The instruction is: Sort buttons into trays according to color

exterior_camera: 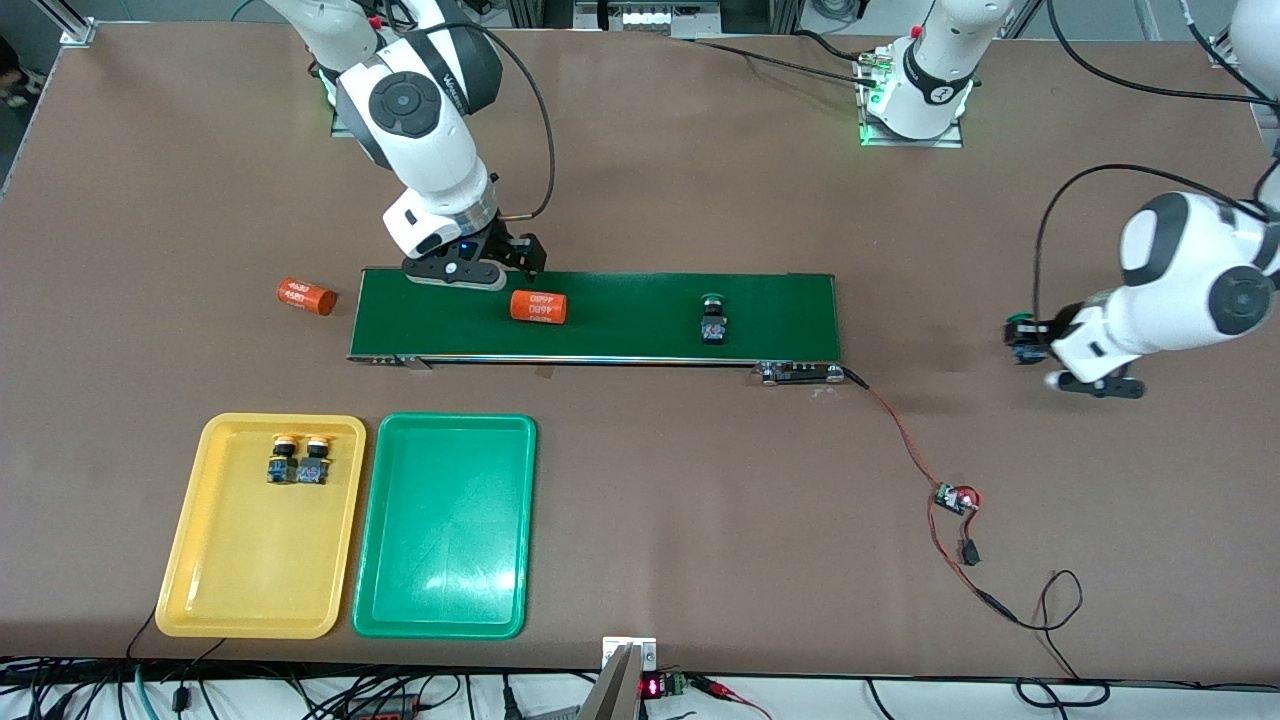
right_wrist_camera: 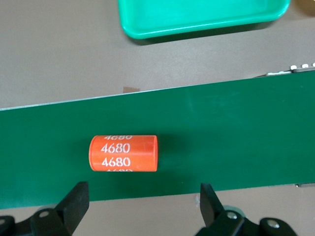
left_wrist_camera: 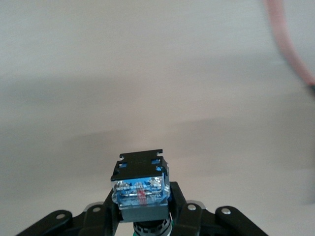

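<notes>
My left gripper [exterior_camera: 1028, 340] is shut on a green-capped button [exterior_camera: 1020, 333] over bare table off the belt's end at the left arm's end. In the left wrist view the button's dark body [left_wrist_camera: 140, 189] sits clamped between the fingers [left_wrist_camera: 179, 209]. Another green-capped button [exterior_camera: 714, 320] stands on the conveyor belt. Two yellow-capped buttons [exterior_camera: 283, 458] [exterior_camera: 316, 460] lie side by side in the yellow tray [exterior_camera: 250, 570]. The green tray [exterior_camera: 445, 540] beside it holds nothing. My right gripper [exterior_camera: 480, 262] hangs open over the belt's edge, next to an orange cylinder [right_wrist_camera: 123, 153].
The dark-green conveyor belt [exterior_camera: 610, 315] crosses the middle of the table. One orange cylinder [exterior_camera: 538, 306] lies on it, a second [exterior_camera: 305, 296] on the table off the belt's end. A red wire and small circuit board [exterior_camera: 955, 498] trail from the belt.
</notes>
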You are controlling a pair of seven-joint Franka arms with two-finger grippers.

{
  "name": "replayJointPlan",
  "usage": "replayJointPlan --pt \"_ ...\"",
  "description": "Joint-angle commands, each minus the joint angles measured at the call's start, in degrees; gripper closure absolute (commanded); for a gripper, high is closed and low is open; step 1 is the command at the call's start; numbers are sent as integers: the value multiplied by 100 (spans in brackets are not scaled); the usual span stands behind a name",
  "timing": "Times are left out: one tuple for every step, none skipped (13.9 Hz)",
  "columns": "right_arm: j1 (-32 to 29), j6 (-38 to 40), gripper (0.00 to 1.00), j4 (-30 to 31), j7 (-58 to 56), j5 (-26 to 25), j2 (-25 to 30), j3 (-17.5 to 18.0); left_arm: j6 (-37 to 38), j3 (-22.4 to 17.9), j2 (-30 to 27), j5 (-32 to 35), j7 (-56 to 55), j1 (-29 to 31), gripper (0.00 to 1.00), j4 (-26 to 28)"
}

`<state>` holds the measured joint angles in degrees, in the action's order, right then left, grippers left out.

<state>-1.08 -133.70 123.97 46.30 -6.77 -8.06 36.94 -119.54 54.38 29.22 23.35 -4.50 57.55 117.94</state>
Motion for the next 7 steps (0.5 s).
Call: replayJointPlan --pt "99 37 0 -66 -42 -141 -90 23 377 81 -609 -392 -288 -882 100 115" --pt "99 37 0 -66 -42 -149 -134 23 387 81 -723 -497 -323 -1164 100 123" --pt "125 28 0 -66 -42 -167 -152 23 396 72 -863 -716 -463 -1515 100 124" --pt "151 28 0 -74 -42 -167 -152 23 396 64 -1013 -805 -769 -1901 100 132" --pt "143 28 0 -75 -42 -167 -152 23 379 72 -1075 -823 -1250 -2149 100 150" --pt "151 28 0 -75 -42 -167 -152 23 353 72 -1093 -954 -1681 -2378 100 202" --pt "160 19 0 -83 -42 -167 -152 23 300 64 -1076 -1155 -1851 -2597 100 211"
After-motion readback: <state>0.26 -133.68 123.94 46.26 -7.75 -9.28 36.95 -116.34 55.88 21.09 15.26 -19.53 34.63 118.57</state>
